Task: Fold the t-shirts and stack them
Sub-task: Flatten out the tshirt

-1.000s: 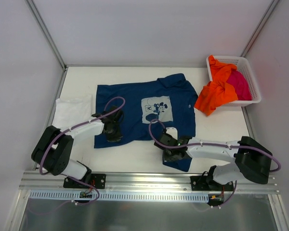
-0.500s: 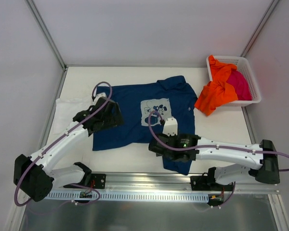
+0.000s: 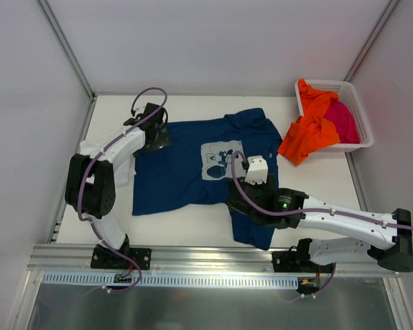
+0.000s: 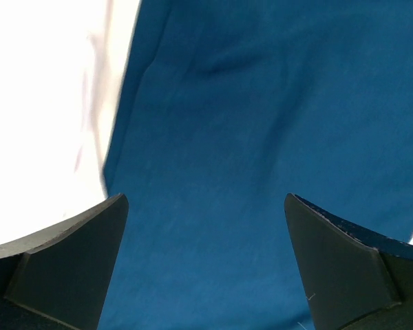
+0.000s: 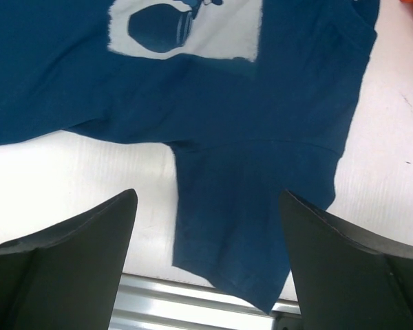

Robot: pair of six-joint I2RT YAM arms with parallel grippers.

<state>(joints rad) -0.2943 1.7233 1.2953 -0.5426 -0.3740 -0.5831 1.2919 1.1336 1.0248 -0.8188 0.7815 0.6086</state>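
The navy blue t-shirt (image 3: 186,168) lies spread on the table with its pale chest print (image 3: 217,159) facing up. My left gripper (image 3: 155,134) hovers open over the shirt's far left corner. In the left wrist view only navy cloth (image 4: 248,137) shows between the fingers (image 4: 69,261) of that gripper (image 4: 206,203). My right gripper (image 3: 251,206) stands open above the near sleeve (image 5: 255,220), and nothing is held between the jaws of this gripper (image 5: 210,199). The white t-shirt (image 3: 93,150) lies at the left, partly under the left arm. An orange t-shirt (image 3: 308,130) hangs out of the basket, beside a magenta one (image 3: 344,118).
The white lattice basket (image 3: 356,103) sits at the back right corner. A metal rail (image 3: 206,258) runs along the near table edge, just beyond the sleeve's tip (image 5: 268,295). Frame posts rise at the back corners.
Both grippers went from shut to open and let go of the navy shirt. The left arm swung away to the shirt's far left corner. The right arm moved slightly back, its gripper lifting above the near sleeve.
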